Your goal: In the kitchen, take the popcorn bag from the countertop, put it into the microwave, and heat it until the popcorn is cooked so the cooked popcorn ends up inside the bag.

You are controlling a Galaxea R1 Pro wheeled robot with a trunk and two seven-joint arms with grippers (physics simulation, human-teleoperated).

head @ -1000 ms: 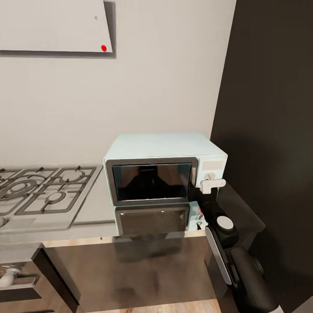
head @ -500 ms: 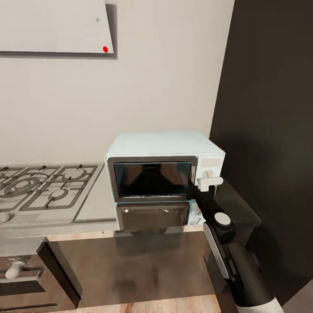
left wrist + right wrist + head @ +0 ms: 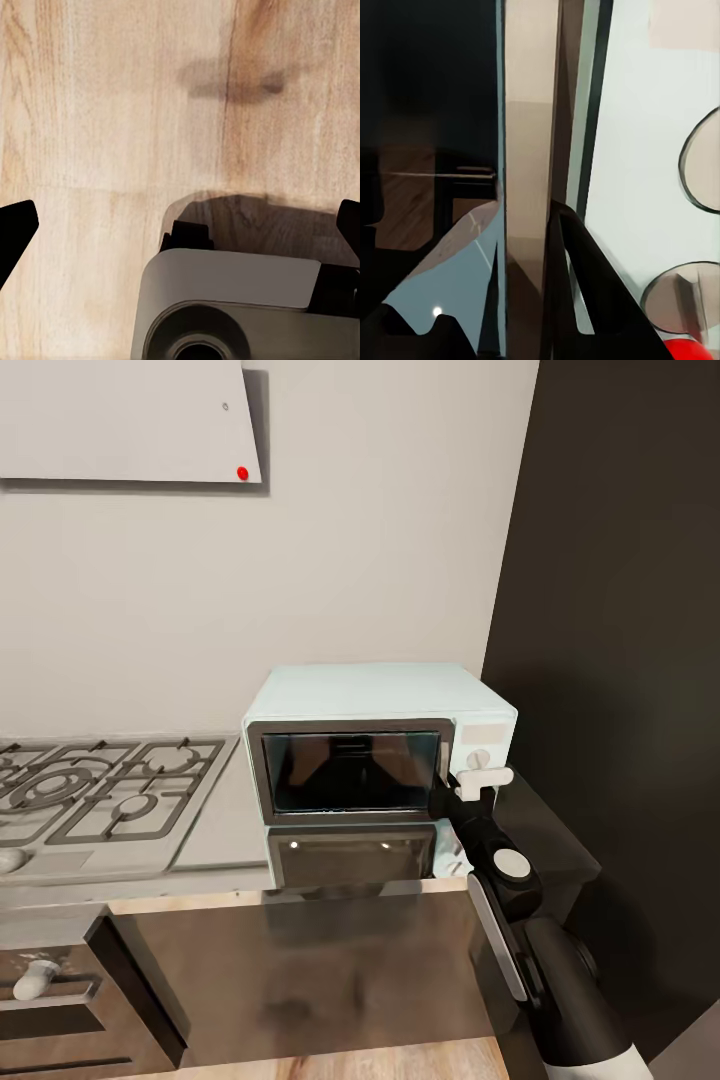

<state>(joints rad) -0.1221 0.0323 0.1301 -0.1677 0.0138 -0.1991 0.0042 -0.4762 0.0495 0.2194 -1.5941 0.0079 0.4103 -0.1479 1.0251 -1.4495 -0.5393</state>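
Observation:
The pale blue-white microwave (image 3: 375,695) stands on the light grey countertop (image 3: 215,830) against the wall, and its dark-framed glass door (image 3: 350,770) faces me. My right gripper (image 3: 447,792) reaches the door's right edge, beside the knob panel. In the right wrist view its dark fingers (image 3: 577,292) sit narrowly either side of the door's tan edge strip (image 3: 532,150). The pale panel (image 3: 637,150) there has round knobs and a red light (image 3: 690,351). My left gripper (image 3: 180,225) hangs open over wooden floor (image 3: 112,112). The popcorn bag and popcorn are out of view.
A gas hob (image 3: 100,790) lies left of the microwave. A tall dark wall (image 3: 620,660) stands close on its right. Glossy dark brown cabinet fronts (image 3: 320,980) run below the worktop, with an oven knob (image 3: 35,980) at the lower left. A pale hood (image 3: 120,420) hangs above.
The whole view has shifted slightly. My right arm has edged a little forward towards the microwave's door edge. The left gripper's earlier state is not shown.

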